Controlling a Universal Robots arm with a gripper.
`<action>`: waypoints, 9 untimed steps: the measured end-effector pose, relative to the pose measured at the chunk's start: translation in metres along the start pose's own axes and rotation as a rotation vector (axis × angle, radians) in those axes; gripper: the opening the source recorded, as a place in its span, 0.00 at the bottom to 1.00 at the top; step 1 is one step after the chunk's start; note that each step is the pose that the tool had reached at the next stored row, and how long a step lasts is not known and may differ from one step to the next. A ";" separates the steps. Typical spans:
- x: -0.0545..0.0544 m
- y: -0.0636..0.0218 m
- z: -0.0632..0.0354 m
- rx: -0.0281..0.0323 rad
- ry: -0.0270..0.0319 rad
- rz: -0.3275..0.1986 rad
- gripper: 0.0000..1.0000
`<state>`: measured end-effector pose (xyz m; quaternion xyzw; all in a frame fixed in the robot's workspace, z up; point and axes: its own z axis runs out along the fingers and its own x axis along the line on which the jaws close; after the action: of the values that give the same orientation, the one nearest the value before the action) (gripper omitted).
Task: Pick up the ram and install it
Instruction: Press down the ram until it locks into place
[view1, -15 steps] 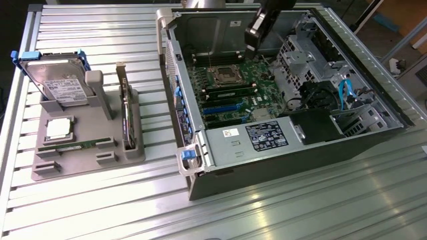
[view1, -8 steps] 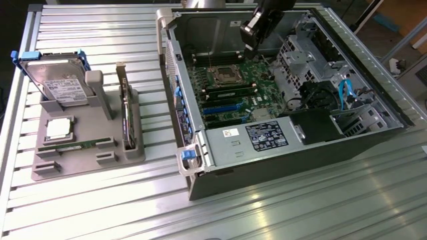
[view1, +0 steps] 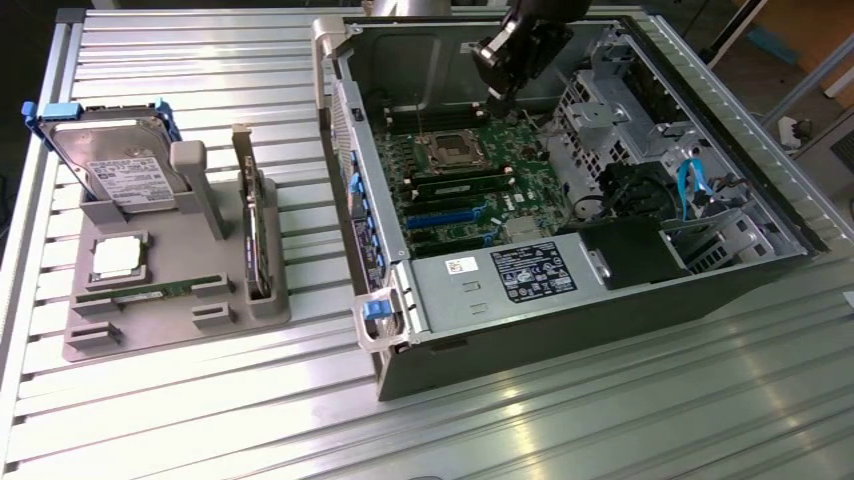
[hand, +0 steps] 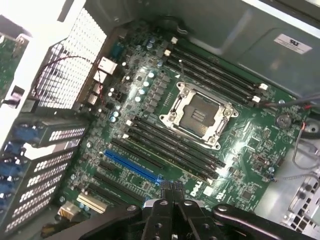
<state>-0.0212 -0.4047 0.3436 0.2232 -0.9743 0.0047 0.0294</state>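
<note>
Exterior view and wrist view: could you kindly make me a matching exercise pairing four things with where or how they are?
1. ram
2. hard drive
3. gripper
4. processor socket

A. empty, on the motherboard
B. standing upright in the grey holder
C. lying lengthwise in the grey holder
D. over the motherboard, fingers shut, holding nothing

Pairs: 1-C, 2-B, 3-D, 4-A

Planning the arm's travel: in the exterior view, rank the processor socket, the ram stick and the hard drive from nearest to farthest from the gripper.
1. Processor socket, inside the case, near the gripper.
2. Hard drive, upright at the holder's far end.
3. Ram stick, lying along the holder's near end.
</note>
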 end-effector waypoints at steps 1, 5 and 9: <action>0.000 0.0000 0.0001 -0.0016 -0.0001 0.027 0.11; 0.000 0.0000 0.0005 -0.0074 -0.0005 0.124 0.11; 0.000 0.0000 0.0007 -0.0116 -0.0008 0.195 0.11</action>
<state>-0.0212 -0.4047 0.3429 0.1274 -0.9914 0.0018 0.0298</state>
